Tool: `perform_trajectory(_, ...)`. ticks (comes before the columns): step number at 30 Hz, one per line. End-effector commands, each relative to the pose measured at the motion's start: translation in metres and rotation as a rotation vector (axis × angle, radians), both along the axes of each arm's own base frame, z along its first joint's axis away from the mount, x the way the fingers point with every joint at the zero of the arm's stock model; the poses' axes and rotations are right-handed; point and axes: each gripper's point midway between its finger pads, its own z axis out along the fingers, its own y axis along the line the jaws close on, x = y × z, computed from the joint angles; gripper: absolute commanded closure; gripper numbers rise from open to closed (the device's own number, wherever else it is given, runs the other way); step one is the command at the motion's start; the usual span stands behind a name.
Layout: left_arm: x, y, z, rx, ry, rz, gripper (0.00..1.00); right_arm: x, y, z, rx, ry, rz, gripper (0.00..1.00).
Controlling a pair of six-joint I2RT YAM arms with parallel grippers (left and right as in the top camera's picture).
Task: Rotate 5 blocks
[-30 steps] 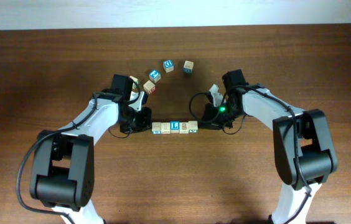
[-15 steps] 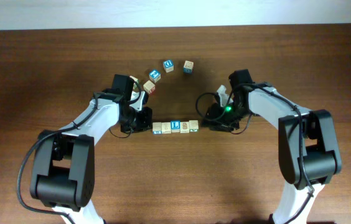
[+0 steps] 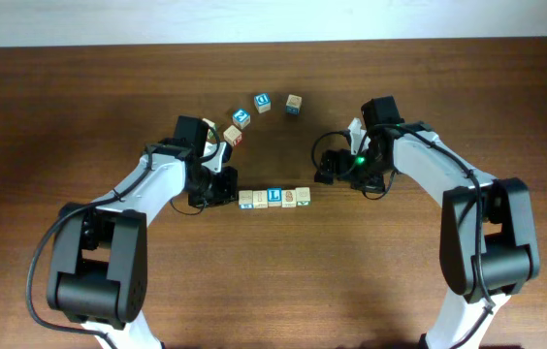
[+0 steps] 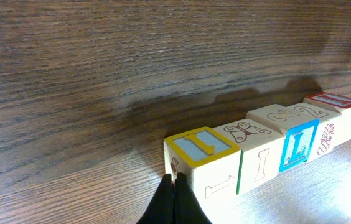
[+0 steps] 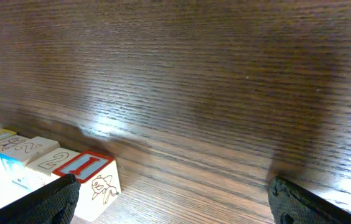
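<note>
Cropped fingers, cut-off row, prints too small

Right wrist view: the right gripper's fingers (image 5: pixel 51 200) show only as dark tips in the bottom corners, and the row of blocks (image 5: pixel 88 177) leaves the frame beside the left tip. Left wrist view: the bottom edge crops the left gripper's fingers (image 4: pixel 174 202). Overhead, past those fingers, the prints on the loose blocks (image 3: pixel 294 103) are unreadable.

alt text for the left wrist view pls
A row of wooden alphabet blocks lies on a dark wood table, receding rightward. The shut left gripper points at the nearest, yellow-framed block.
</note>
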Motion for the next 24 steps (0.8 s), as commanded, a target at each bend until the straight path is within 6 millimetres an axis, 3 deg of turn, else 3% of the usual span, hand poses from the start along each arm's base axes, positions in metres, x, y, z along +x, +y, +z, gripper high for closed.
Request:
perform_trajectory(1, -0.003, -0.002, -0.004, -0.009, 0.017, 0.004, 1.0, -0.015, -0.025, -0.034, -0.126, 0.07, -0.015, 0.02)
perform_trajectory(24, 0.008, -0.004, -0.001, -0.017, -0.037, -0.01, 1.0, -0.013, -0.024, -0.034, -0.121, 0.063, -0.015, 0.02)
